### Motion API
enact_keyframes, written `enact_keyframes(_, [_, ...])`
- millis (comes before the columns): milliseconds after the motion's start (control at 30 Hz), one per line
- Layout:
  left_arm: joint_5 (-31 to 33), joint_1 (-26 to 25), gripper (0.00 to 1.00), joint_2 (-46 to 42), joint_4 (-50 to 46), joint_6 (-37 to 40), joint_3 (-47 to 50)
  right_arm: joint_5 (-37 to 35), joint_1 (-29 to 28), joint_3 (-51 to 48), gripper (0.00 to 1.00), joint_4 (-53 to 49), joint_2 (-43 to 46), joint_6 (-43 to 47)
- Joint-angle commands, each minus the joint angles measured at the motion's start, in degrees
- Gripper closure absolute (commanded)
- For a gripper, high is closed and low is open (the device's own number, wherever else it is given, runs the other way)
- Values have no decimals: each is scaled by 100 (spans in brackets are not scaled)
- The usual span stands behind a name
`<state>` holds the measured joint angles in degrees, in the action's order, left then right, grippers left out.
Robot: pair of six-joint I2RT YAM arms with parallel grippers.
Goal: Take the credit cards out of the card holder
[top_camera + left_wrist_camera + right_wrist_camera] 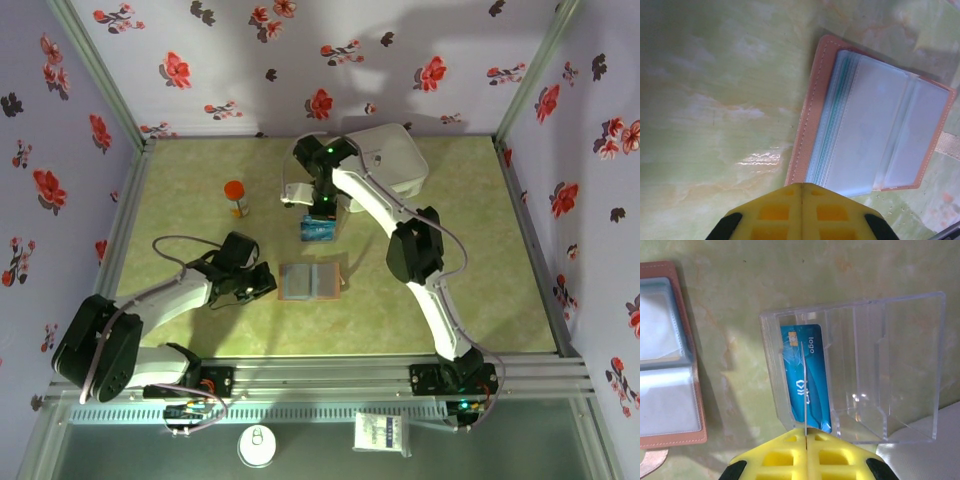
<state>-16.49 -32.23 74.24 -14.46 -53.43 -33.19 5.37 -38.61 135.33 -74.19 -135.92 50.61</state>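
Green tabletop [480,300] | left tool [801,187] closed by card holder [809,112] edge | right tool [804,433] closed over tray [912,365]

Bare surface [490,260] lies open right of the right arm [440,310] and at far left. The card holder [310,281] blocks the middle, with the left claw [266,283] just beside it. Beyond, the right claw [804,432], pinching a credit card [803,385], covers the clear tray [318,228], between an orange-capped bottle [236,197] and a white case [405,160].

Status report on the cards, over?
Left tool shut beside open card holder; right tool shut over blue credit card in clear tray. Nothing blocking.
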Motion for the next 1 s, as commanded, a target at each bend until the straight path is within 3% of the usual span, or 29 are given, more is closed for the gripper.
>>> enact_keyframes(0, [69, 50, 98, 118, -151, 34, -117, -22, 29, 169, 100, 62, -182, 439])
enact_keyframes(233, [89, 59, 98, 228, -149, 29, -131, 8, 38, 160, 99, 118, -321, 477])
enact_keyframes(400, [77, 64, 98, 274, -95, 38, -167, -7, 47, 169, 85, 142, -279, 459])
enact_keyframes(633, [76, 67, 98, 317, -118, 141, -243, -147, 47, 13, 83, 228, 8, 157])
enact_keyframes(967, [-21, 111, 98, 528, -1, 241, -433, -355, 47, -1814, 82, 2085, 1162, -1615])
